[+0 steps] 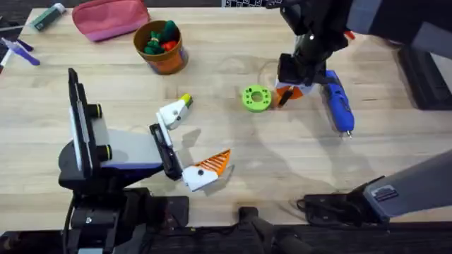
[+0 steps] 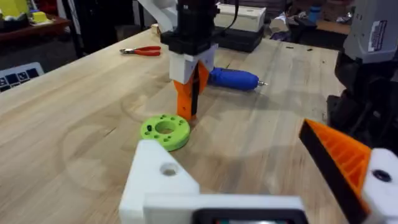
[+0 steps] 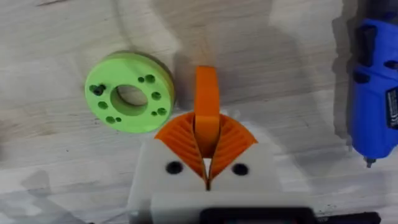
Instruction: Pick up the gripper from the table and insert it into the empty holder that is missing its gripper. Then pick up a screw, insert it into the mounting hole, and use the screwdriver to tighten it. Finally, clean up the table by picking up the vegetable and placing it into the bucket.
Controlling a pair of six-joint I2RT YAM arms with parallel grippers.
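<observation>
My right gripper is shut on the small orange gripper, which stands on end on the table. Seen from above, this right gripper is between the green ring and the blue screwdriver. My left gripper is open; one finger is the bare white holder with a mounting hole, the other carries an orange wedge. The yellow vegetable lies by the holder's tip. The orange-brown bucket stands at the back. A black screw stands in a hole of the green ring.
A green ring with small holes lies just left of my right gripper. The bucket holds green and red toys. A pink pouch lies at the back left. Red pliers lie far off on the table.
</observation>
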